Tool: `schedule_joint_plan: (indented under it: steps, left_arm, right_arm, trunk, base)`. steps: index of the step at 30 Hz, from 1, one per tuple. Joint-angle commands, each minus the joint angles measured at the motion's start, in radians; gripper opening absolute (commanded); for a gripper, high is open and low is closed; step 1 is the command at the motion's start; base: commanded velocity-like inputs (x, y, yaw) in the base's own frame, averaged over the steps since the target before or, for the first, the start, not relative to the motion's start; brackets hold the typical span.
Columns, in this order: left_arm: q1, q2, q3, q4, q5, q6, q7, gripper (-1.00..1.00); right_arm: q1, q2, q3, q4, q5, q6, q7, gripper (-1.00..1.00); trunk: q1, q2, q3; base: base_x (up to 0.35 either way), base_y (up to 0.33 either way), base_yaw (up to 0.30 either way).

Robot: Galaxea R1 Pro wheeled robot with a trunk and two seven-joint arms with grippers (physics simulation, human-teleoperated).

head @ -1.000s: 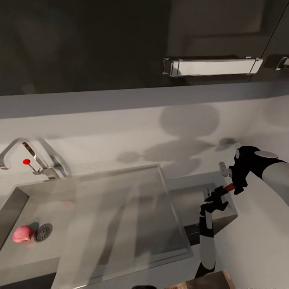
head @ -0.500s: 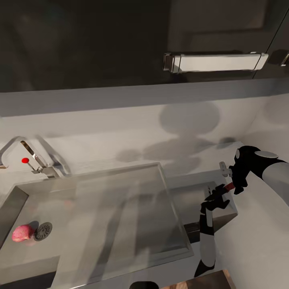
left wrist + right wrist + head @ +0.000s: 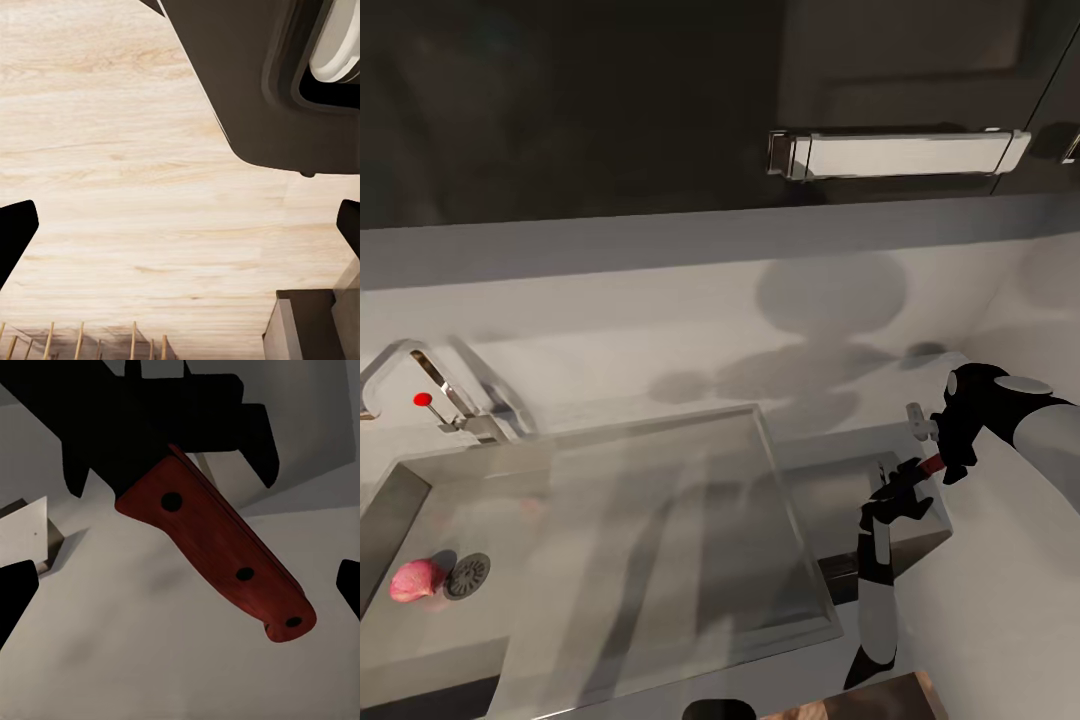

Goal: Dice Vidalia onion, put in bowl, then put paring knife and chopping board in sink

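The pink Vidalia onion (image 3: 417,581) lies in the sink (image 3: 400,500) basin at the far left, beside the round drain (image 3: 467,577). My right gripper (image 3: 901,495) hangs over the countertop (image 3: 1000,620) right of the sink, open around the paring knife (image 3: 932,466). The knife's red riveted handle (image 3: 225,547) is between the black jaws; its dark blade shows. A corner of the brown chopping board (image 3: 880,702) shows at the bottom edge. My left gripper (image 3: 180,232) is open over the light wood floor. The bowl is out of view.
The steel drainboard (image 3: 670,540) lies between the basin and my right arm. The chrome tap with its red knob (image 3: 423,399) stands behind the basin. Black upper cabinets with a chrome handle (image 3: 900,153) hang close above. A grey raised block (image 3: 830,505) sits under the right gripper.
The head camera shifted slightly after the oldest frame, so the whole picture moved a little. The onion lies where it was and the right gripper stays open around the knife.
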Motion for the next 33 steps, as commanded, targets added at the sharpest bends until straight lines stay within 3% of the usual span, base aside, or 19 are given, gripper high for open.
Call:
schedule_joint_plan:
  steps: [1,33]
  left_arm:
    - [0.000,0.000,0.007,-0.002,0.000,0.005,0.002,1.00]
    - [0.000,0.000,0.007,-0.002,0.000,0.005,0.002,1.00]
  right_arm:
    - [0.000,-0.001,-0.002,-0.003,0.003,0.011,0.005,1.00]
    - [0.000,-0.001,-0.001,-0.003,0.003,0.011,0.004,1.00]
  trunk:
    - [0.001,-0.002,-0.001]
    - [0.001,-0.002,-0.007]
  base:
    - [0.000,0.000,0.000]
    - [0.000,0.000,-0.008]
